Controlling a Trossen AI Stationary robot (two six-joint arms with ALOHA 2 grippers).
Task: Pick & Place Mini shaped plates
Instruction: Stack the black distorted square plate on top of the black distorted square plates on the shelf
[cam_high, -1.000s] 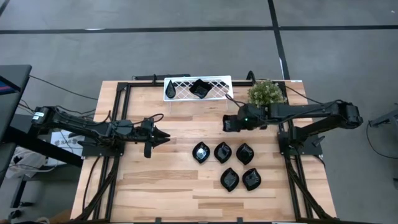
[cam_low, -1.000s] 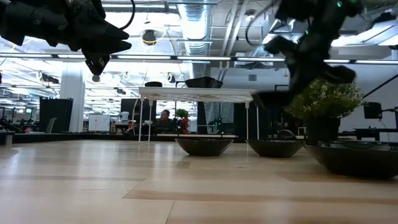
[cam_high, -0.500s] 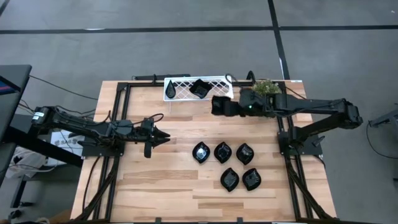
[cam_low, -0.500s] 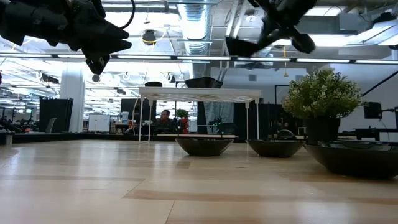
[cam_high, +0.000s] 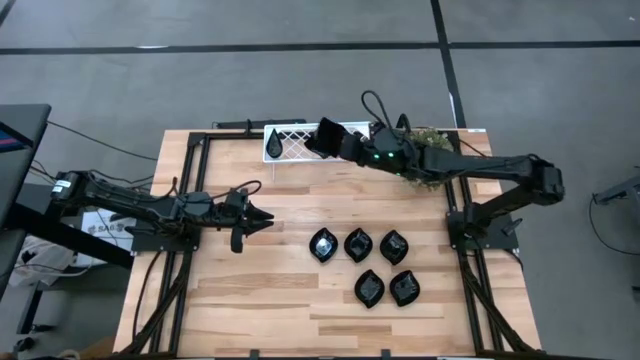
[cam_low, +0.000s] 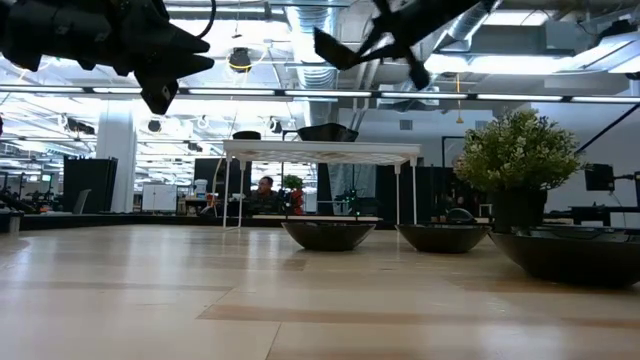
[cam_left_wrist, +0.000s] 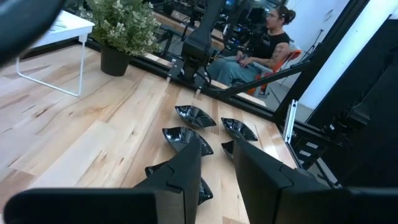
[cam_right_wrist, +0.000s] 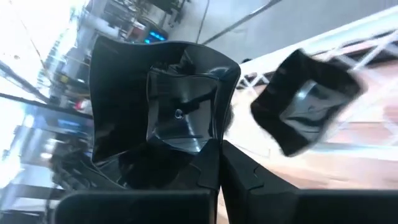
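Gripping a wavy-edged square plate (cam_right_wrist: 161, 106) in my right hand (cam_high: 340, 143), clamped above the white lattice rack (cam_high: 290, 141).

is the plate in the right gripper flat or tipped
Tipped. The right gripper holds the plate slanted, one edge lower, above the white rack.
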